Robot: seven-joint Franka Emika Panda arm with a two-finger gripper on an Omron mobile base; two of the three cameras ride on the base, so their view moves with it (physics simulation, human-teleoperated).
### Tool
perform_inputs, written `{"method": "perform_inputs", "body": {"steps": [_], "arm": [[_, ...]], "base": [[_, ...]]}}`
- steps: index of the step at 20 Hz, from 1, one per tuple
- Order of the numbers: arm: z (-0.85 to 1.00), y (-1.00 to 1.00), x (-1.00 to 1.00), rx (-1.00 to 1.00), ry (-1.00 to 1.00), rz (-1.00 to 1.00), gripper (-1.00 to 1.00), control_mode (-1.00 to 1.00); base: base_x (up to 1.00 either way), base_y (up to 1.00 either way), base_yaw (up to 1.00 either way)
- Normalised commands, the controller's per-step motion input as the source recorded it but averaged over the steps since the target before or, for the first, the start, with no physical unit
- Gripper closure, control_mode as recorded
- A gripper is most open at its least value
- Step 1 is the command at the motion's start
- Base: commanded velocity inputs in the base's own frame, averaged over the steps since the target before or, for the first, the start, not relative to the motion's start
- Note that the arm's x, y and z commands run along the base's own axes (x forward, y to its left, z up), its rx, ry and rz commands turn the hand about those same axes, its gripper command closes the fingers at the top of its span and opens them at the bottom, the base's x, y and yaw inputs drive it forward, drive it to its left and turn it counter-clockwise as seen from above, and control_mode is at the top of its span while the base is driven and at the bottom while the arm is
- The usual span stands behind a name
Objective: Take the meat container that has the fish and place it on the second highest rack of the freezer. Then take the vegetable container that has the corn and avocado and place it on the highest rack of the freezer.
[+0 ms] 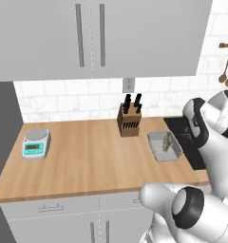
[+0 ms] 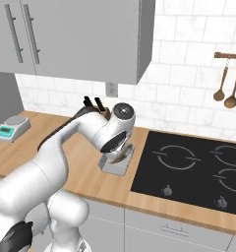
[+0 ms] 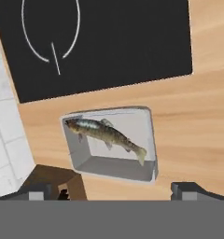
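Both finger tips of the gripper (image 3: 116,190) stood wide apart above the meat container (image 3: 146,140) holding the fish (image 3: 107,134). First step was in hand; next it probably had to lower and close on the rim.

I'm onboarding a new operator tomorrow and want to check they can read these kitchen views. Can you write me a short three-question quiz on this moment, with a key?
1. True or false: the gripper is shut on the meat container.
2. Multiple choice: the fish lies in the meat container, which rests on the wooden counter between
A. the scale and the wall
B. the knife block and the black cooktop
C. two cooktop burners
3. Fill in: on the far left of the counter stands a small kitchen ____ with a teal front.

Key: 1 false, the jaws stand open above it; 2 B; 3 scale.
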Motion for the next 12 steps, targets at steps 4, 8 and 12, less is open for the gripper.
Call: {"method": "perform_inputs", "body": {"steps": [4,8,12], "arm": [[-0.72,0.39,0.06,0.02,0.14,0.16,-1.00,-1.00],[-0.85,0.46,0.02,0.00,0.31,0.21,-1.00,-1.00],[-0.49,0.15,0.21,0.00,0.24,0.18,-1.00,-1.00]], "base": [[0.00,0.00,0.00],[0.00,0.00,0.00],[0.00,0.00,0.00]]}}
